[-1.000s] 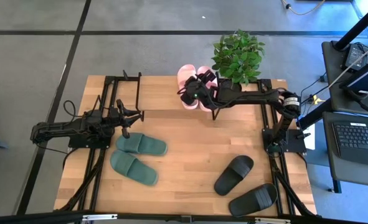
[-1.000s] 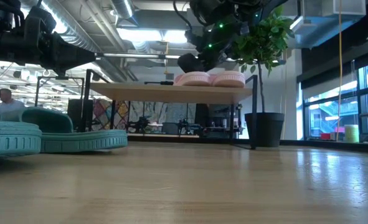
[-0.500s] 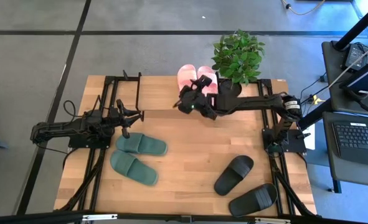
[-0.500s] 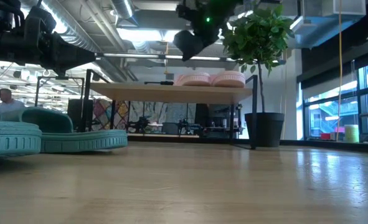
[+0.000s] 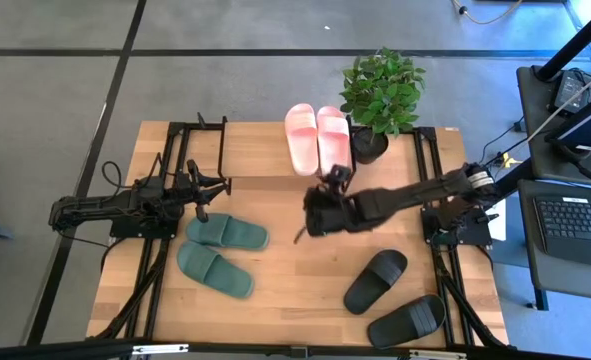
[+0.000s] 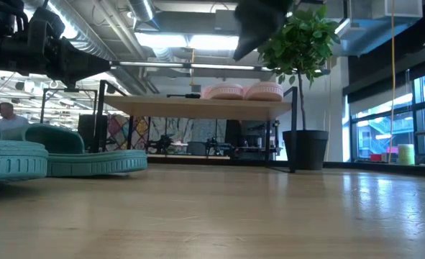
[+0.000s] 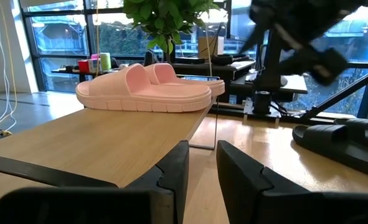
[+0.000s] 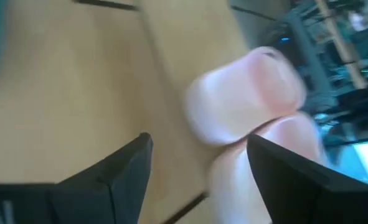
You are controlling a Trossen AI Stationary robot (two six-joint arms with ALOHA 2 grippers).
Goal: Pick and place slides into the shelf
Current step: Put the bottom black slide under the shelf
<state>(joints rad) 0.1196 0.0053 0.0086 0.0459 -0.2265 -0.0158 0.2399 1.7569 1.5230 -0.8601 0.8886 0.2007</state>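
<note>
The light pink pair (image 5: 318, 138) lies side by side, soles down, on the shelf's top board (image 5: 260, 150); the low view shows it there too (image 6: 242, 91). The dark green pair (image 5: 222, 250) rests on the table at the left, the black pair (image 5: 390, 300) at the near right. My right gripper (image 5: 310, 222) hangs open over the middle of the table, holding nothing, and its wrist view looks back at the pink pair (image 8: 246, 102). My left gripper (image 5: 220, 186) waits by the shelf's left end, its fingers (image 7: 171, 177) a narrow gap apart.
A potted plant (image 5: 380, 90) stands off the shelf's right end, close to the pink pair. The shelf's thin black legs (image 6: 293, 129) stand on the table. Bare tabletop (image 5: 305, 280) lies between the green and black pairs. A laptop cart (image 5: 570, 225) sits to the right.
My right gripper has drawn back from over the pink pair on the shelf, rising and then swinging toward the table's near side to the middle of the table. The pink pair has stayed on the shelf's top board.
</note>
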